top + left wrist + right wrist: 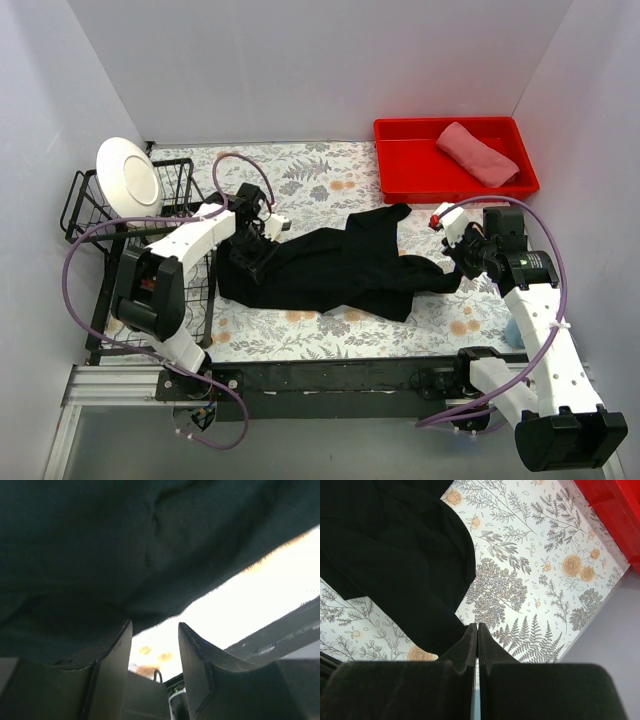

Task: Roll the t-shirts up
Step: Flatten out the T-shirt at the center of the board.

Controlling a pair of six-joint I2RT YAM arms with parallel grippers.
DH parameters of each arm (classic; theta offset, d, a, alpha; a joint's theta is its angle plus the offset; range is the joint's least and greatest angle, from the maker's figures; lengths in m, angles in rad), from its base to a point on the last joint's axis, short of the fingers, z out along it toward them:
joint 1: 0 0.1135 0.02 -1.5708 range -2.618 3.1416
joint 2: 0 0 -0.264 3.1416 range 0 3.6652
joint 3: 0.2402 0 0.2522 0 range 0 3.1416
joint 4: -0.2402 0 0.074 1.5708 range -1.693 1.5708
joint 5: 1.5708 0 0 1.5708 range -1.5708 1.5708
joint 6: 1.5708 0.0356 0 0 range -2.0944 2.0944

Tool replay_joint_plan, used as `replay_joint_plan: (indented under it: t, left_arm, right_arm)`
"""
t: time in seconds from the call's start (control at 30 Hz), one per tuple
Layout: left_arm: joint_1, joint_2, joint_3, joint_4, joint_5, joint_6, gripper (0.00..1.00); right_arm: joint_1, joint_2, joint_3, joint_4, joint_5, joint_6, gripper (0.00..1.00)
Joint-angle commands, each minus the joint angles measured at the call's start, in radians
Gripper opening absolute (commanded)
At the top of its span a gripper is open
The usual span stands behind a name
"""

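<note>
Black t-shirt [340, 265]: lies as a loose, crumpled band on the floral table cover [530, 580], in front of the red tray [400, 172] and running away from it toward the left arm's side. Pink t-shirt [478, 152]: bundled inside the red tray.

Handling (judgement): light, limp cloth with no stiffness. It will sag, drag and bunch rather than slide as one piece. The best hold is likely a hem or corner, pinching through few layers.

Left gripper [155, 625]: at the shirt end farthest from the red tray. Jaws stand apart with bright table showing between them. Cloth drapes over and beyond the tips, and none is seen inside the gap.

Right gripper [477, 626]: in front of the red tray's near edge, at the shirt's nearer end. Jaws are pressed together and no cloth is seen pinched. The shirt's edge lies just beside one finger.
</note>
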Motion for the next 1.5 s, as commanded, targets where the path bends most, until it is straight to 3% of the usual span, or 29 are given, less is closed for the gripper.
replay_joint_plan:
  t: [0.0, 0.33, 0.57, 0.7, 0.9, 1.0, 1.17, 1.3, 1.37, 1.47]
  left_arm:
    - [-0.012, 0.05, -0.01, 0.074, -0.023, -0.079, 0.42]
    - [-0.043, 0.146, 0.015, 0.126, -0.049, -0.139, 0.42]
    - [-0.044, 0.2, 0.061, 0.155, -0.149, -0.155, 0.36]
    - [-0.044, 0.216, 0.097, 0.157, -0.163, -0.165, 0.21]
    - [-0.044, 0.223, 0.166, 0.12, -0.163, -0.161, 0.12]
    - [-0.044, 0.214, 0.18, 0.108, -0.16, -0.147, 0.0]
    - [-0.043, 0.182, 0.229, 0.092, -0.174, -0.127, 0.0]
    - [-0.021, 0.128, 0.369, 0.092, -0.212, -0.119, 0.0]
    - [-0.008, 0.12, 0.505, 0.091, -0.227, -0.116, 0.0]
    - [0.017, 0.149, 0.723, 0.068, -0.259, -0.11, 0.0]
  right_arm:
    - [-0.002, 0.003, 0.037, 0.022, -0.03, 0.019, 0.01]
    - [-0.002, 0.0, 0.026, 0.028, -0.036, 0.008, 0.01]
    - [-0.002, 0.001, 0.012, 0.044, -0.039, 0.031, 0.01]
    - [0.0, 0.001, 0.005, 0.048, -0.041, 0.049, 0.01]
    - [-0.002, 0.008, -0.003, 0.057, -0.041, 0.063, 0.01]
    - [-0.002, 0.014, -0.001, 0.061, -0.039, 0.065, 0.01]
    - [-0.002, 0.017, 0.023, 0.096, -0.003, 0.091, 0.01]
    - [-0.002, 0.012, 0.078, 0.195, 0.105, 0.132, 0.01]
    - [-0.016, 0.033, 0.147, 0.282, 0.224, 0.164, 0.01]
    - [-0.091, 0.089, 0.274, 0.344, 0.241, 0.195, 0.01]
